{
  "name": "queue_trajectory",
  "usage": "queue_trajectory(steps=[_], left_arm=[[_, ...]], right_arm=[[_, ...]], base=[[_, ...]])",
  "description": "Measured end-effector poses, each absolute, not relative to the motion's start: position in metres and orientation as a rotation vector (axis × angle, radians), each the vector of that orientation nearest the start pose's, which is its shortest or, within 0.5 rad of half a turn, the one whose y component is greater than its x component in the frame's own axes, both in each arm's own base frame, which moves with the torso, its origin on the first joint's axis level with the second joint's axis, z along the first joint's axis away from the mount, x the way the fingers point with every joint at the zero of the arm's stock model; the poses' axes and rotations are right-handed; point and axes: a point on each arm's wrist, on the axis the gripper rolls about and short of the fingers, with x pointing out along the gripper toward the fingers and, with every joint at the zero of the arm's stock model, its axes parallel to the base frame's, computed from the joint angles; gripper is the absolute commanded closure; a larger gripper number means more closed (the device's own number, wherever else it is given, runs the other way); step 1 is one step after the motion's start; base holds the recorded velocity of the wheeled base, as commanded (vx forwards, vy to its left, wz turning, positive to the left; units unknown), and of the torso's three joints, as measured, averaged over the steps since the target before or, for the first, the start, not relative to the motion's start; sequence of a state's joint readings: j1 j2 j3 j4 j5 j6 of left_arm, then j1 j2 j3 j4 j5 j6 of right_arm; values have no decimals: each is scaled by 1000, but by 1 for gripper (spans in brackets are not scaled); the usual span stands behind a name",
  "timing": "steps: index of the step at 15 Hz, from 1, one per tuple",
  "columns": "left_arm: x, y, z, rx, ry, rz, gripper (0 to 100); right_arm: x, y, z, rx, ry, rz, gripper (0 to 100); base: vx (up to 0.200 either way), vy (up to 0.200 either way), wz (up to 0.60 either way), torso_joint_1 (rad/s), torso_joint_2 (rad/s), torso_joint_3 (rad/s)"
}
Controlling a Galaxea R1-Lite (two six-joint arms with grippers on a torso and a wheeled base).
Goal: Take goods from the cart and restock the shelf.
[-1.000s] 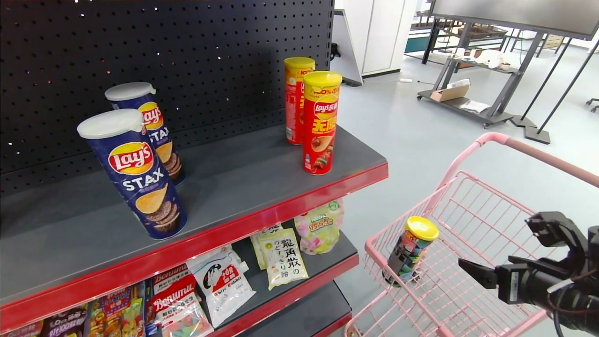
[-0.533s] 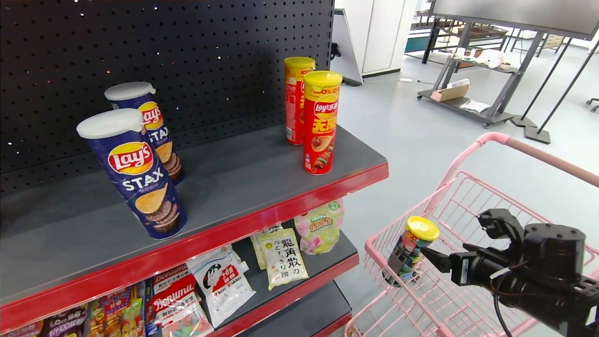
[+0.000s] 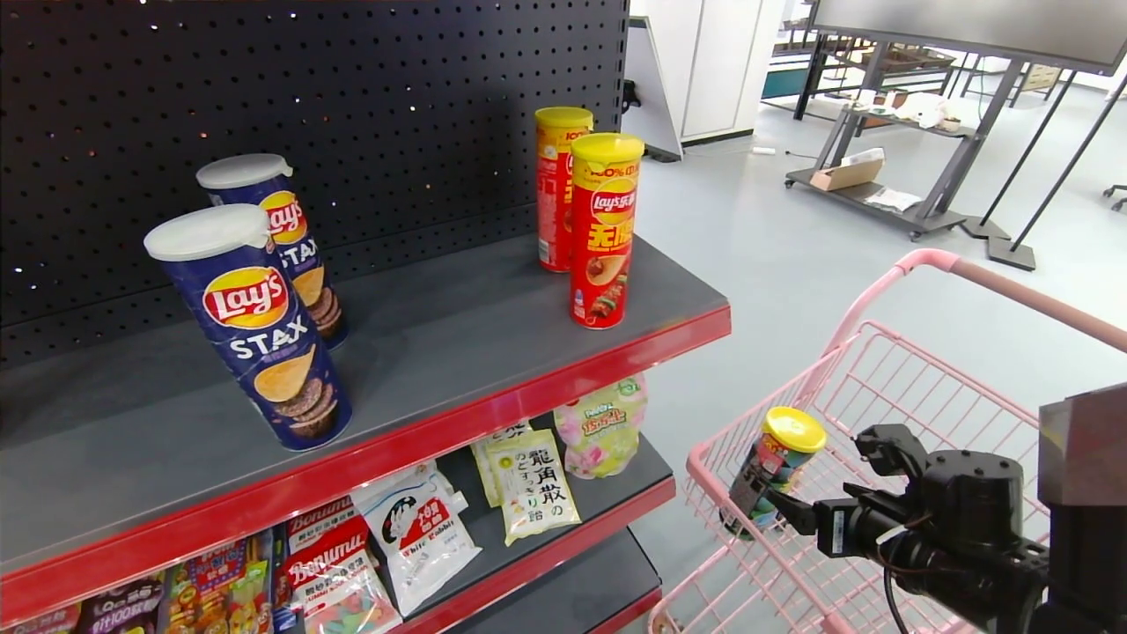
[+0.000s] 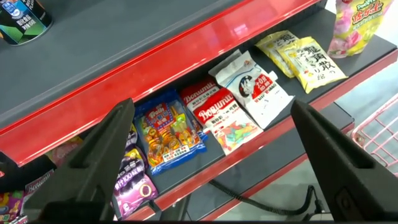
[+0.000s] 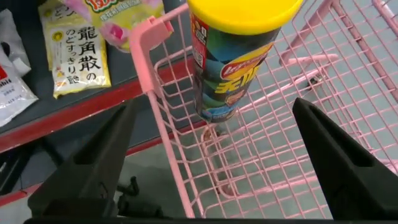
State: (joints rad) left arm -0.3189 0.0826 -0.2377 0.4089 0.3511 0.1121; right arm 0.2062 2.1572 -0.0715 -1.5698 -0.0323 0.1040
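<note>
A chip can with a yellow lid [image 3: 775,465] stands tilted in the front corner of the pink wire cart [image 3: 933,261]. My right gripper [image 3: 828,475] is open inside the cart, just right of the can. In the right wrist view the can [image 5: 235,59] lies ahead, centred between the open fingers of my right gripper [image 5: 214,168]. The grey top shelf [image 3: 475,343] holds two blue cans [image 3: 255,335] on the left and two red cans [image 3: 603,233] on the right. My left gripper [image 4: 211,165] hangs open in front of the lower shelf's snack bags [image 4: 239,102].
The shelf's red front edge [image 3: 528,396] juts toward the cart. Snack bags [image 3: 528,484] fill the lower shelf. The middle of the top shelf is bare between the can pairs. A metal rack [image 3: 880,176] stands far back on the grey floor.
My right gripper has moved left and slightly down inside the cart, closing in on the yellow-lidded can. The can and the shelf goods have not moved.
</note>
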Motion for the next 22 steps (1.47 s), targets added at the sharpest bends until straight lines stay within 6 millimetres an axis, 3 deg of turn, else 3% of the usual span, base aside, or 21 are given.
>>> queue_trajectory(steps=[11,22], left_arm=[[-36,20,101,195,242,20,0],[-36,21,102,197,240,45,0]], right_arm=[[268,43,-6,53,476,103,0],[293,47,-21,58,451,103,0]], base=[[0,0,0,0,0,0],[0,0,0,0,0,0]])
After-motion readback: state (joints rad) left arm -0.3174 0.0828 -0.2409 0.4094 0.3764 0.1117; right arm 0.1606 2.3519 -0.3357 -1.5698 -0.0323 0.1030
